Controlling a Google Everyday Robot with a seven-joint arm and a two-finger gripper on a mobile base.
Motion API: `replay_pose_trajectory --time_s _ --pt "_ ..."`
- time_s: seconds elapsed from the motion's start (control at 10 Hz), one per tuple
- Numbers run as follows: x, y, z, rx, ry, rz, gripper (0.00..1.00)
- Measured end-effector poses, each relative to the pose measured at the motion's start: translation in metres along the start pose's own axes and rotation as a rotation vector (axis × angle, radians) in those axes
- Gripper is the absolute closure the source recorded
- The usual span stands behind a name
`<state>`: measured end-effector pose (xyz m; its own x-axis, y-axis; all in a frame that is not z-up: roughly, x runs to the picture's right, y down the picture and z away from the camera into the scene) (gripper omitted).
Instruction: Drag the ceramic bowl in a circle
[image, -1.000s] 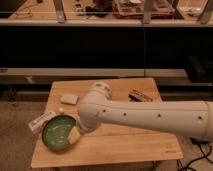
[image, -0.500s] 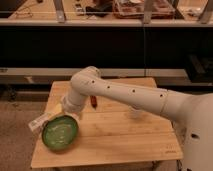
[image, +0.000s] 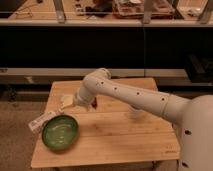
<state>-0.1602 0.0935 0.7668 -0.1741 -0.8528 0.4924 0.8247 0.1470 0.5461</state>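
Your gripper is at the end of the arm, over the left part of the wooden table as seen in the camera view, just behind the ceramic bowl and apart from its rim; it is mostly open, but you can't tell whether it has hold of anything. The bowl sits upright near the table's front-left corner, with a white packet just beside its rear-left rim. A small dark red item lies by the forearm, behind the bowl.
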Motion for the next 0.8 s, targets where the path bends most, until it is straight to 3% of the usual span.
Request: replay_pose_trajectory --time_s 0.4,0.8 --pt "0.000 -0.001 0.002 0.007 0.005 -0.017 0.20" --pt "-0.013 0.009 0.018 0.013 -0.043 -0.014 0.20"
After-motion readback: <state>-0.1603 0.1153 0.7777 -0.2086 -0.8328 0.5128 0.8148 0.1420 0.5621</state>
